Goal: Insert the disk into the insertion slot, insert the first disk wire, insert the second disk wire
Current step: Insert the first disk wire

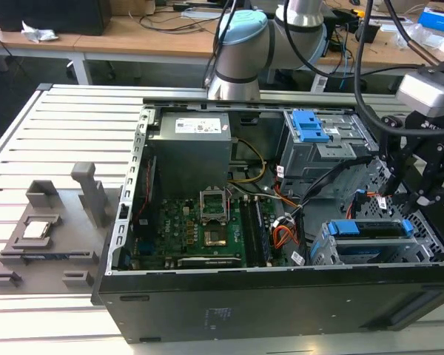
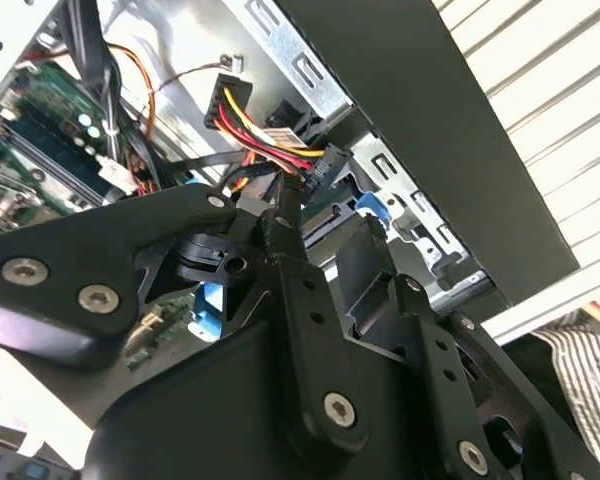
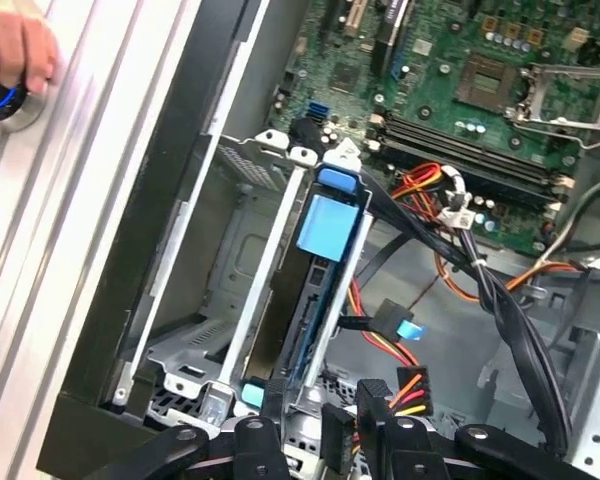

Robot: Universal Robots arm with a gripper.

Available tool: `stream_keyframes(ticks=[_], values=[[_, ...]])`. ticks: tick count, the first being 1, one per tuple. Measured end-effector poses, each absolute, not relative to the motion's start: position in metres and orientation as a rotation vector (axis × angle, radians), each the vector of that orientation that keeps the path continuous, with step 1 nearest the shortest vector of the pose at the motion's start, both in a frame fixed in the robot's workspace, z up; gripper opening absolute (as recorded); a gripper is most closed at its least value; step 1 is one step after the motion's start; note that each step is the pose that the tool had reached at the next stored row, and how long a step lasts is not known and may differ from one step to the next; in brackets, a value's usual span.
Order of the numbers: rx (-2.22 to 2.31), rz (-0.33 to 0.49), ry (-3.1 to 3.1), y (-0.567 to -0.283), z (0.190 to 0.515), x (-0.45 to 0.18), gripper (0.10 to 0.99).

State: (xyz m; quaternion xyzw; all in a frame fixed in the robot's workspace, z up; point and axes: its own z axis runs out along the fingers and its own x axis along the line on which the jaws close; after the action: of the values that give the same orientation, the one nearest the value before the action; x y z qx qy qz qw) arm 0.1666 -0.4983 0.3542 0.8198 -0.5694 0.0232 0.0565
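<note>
The disk (image 1: 370,229) in its bright blue frame lies inside the insertion slot (image 1: 322,253), the low grey cage at the case's front corner on the exterior view's right. The first wrist view looks along the disk's blue frame (image 3: 325,228) between the cage walls (image 3: 235,240). My gripper (image 1: 391,198) hangs just above the disk's rear end, part open around a disk wire, a black plug (image 2: 318,165) with red, yellow and black leads (image 3: 405,385). Another black wire with a blue-tipped plug (image 3: 400,328) lies loose beside the cage.
The open case holds a motherboard (image 1: 200,229), a power supply (image 1: 189,144) and a taller bay with a blue latch (image 1: 314,137). Cable bundles (image 3: 500,300) cross beside the cage. A hand (image 3: 15,45) rests on the slatted table outside the case. Grey fixtures (image 1: 52,222) stand at the exterior view's left.
</note>
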Motion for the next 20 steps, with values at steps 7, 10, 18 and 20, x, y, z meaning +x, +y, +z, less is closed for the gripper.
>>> stream_keyframes(ticks=[7,10,18,20], values=[[2.493,0.1,-1.672,-0.4897,0.3531,0.1667,0.42],[2.493,0.101,-1.67,-0.4896,0.3522,0.1666,0.42],[2.492,0.102,-1.67,-0.4896,0.3517,0.1667,0.341],[2.492,0.102,-1.67,-0.4896,0.3517,0.1666,0.216]])
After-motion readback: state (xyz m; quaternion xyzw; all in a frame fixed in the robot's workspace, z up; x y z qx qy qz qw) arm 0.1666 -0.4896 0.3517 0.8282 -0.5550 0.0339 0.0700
